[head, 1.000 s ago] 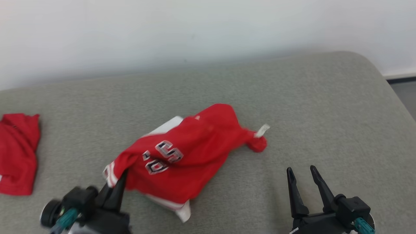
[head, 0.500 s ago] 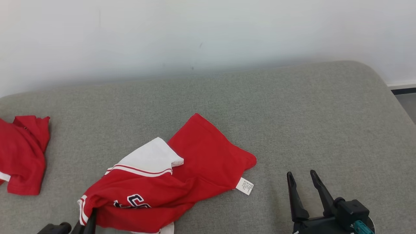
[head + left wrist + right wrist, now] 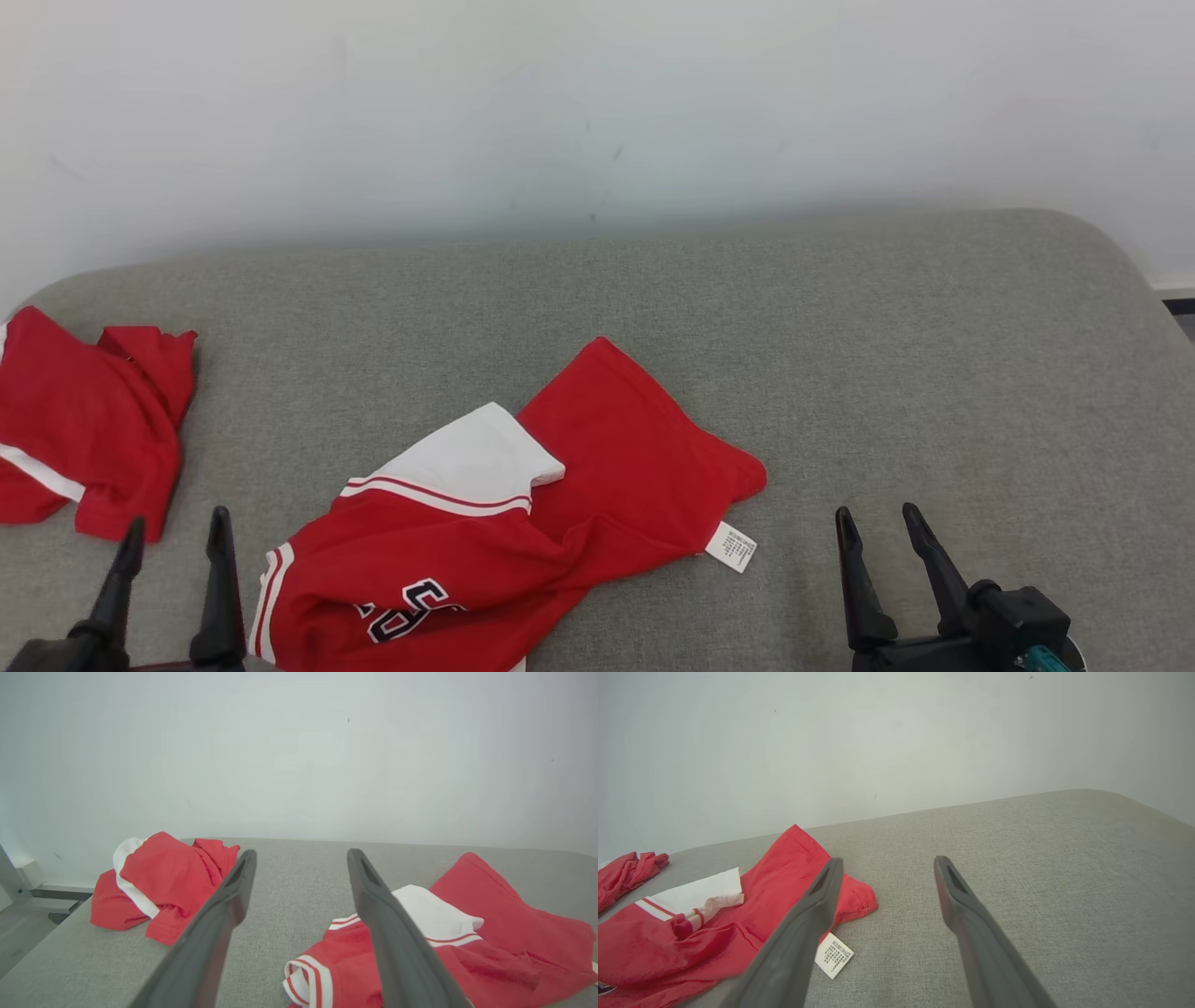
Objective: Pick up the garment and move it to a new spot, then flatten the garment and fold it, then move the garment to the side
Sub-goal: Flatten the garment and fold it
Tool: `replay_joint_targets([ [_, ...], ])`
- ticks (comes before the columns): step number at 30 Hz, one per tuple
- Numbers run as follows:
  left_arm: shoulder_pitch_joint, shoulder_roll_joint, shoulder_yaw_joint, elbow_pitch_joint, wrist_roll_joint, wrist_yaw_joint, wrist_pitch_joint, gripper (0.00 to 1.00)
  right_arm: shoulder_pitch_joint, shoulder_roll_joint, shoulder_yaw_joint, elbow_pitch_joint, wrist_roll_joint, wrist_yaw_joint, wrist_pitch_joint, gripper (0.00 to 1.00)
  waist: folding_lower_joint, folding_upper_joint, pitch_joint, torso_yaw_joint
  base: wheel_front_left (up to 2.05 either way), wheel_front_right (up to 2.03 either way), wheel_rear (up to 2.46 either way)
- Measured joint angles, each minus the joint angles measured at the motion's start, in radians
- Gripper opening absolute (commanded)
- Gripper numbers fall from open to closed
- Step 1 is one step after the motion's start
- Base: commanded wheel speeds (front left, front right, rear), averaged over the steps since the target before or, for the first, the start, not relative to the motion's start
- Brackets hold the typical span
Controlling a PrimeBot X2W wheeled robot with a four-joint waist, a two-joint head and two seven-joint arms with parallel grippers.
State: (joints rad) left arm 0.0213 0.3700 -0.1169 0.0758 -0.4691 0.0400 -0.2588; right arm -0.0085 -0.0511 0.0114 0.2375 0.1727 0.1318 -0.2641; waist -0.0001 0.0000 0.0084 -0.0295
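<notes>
The garment (image 3: 607, 467), a red shirt with white panels and striped trim, lies crumpled on the grey cushion (image 3: 840, 355). One white piece is folded over its middle, and dark lettering shows at its near edge.

The left gripper (image 3: 177, 521) stands just to the left of the garment with its two dark fingers (image 3: 224, 905) spread wide and nothing between them. In the head view a strip of grey shows between the nearer finger and the garment's striped cuff, so the finger is close to the cuff but not touching it.

The right gripper (image 3: 876, 511) stands to the right of the garment, near its white care label (image 3: 731, 547). It is also wide open, with bare cushion in the gap between its fingers, and it holds nothing.

Further left of the garment, beyond the left gripper, a second red garment (image 3: 84, 420) lies bunched at the cushion's edge, well apart from the first.
</notes>
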Motion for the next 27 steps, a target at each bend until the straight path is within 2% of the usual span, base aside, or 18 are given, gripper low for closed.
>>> replay_joint_targets([
  [3,0.01,-0.014,0.044,-0.052,0.015,0.022,-0.001,1.0,0.001,0.001,0.001,0.0,0.0,0.0,0.0,1.0,0.0,0.0,-0.003,0.013,0.0,0.0,0.0],
  [8,0.033,-0.061,0.103,-0.108,0.077,0.02,-0.004,1.0,0.001,0.0,0.002,0.002,0.0,0.0,0.0,1.0,0.0,-0.0001,-0.003,0.02,0.0,0.0,0.0],
  [14,0.06,-0.133,0.133,-0.09,0.163,-0.009,-0.004,1.0,0.0,0.0,-0.001,0.016,-0.006,0.0,0.0,1.0,0.0001,0.0,0.0,0.021,0.0,0.0,0.0],
  [20,0.062,-0.198,0.168,-0.07,0.204,-0.051,-0.004,1.0,-0.012,0.0,0.0,0.03,-0.019,0.0,0.0,1.0,0.0001,0.0,0.001,0.034,0.0,0.0,0.0],
  [25,0.056,-0.23,0.19,-0.061,0.241,-0.085,-0.004,1.0,-0.082,0.0,0.012,0.066,-0.071,0.0,0.0,1.0,0.0002,0.0,0.002,0.059,0.0,0.0,0.0],
  [27,0.045,-0.244,0.198,-0.051,0.256,-0.102,-0.004,1.0,-0.142,0.0,0.013,0.128,-0.103,0.0,0.0,1.0,0.0002,0.0,0.004,0.079,0.0,0.0,0.0],
])
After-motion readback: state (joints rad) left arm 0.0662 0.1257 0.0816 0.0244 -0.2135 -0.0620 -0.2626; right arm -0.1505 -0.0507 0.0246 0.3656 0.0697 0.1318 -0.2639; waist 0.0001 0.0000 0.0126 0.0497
